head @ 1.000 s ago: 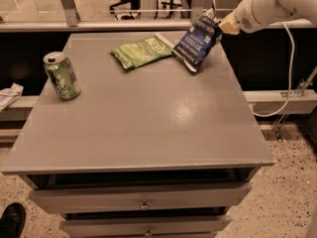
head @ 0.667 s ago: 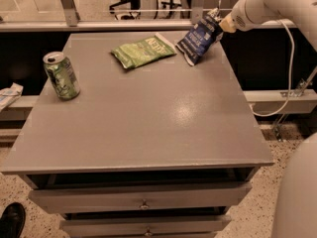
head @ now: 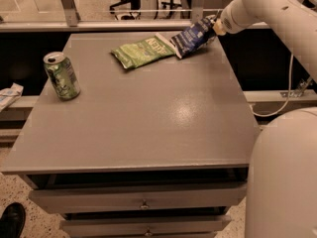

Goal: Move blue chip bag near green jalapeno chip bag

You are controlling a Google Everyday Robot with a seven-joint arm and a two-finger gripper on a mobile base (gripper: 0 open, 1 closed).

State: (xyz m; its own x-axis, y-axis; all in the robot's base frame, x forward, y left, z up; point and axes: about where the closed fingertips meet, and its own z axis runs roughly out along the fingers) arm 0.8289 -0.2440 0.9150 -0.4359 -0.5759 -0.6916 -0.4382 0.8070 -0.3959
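Warm, yellowish light falls from above, rather dim. The grey worktop [head: 124, 143] carries 1 soft patch of glare right of its middle. The white arm [head: 270, 6] is the brightest surface. Its pincer [head: 216, 27] sits at the worktop's far right corner, by the raised end of the blue chip bag [head: 193, 36], which lays a thin shadow beneath itself. Deep shade fills the gap under the worktop's front lip.
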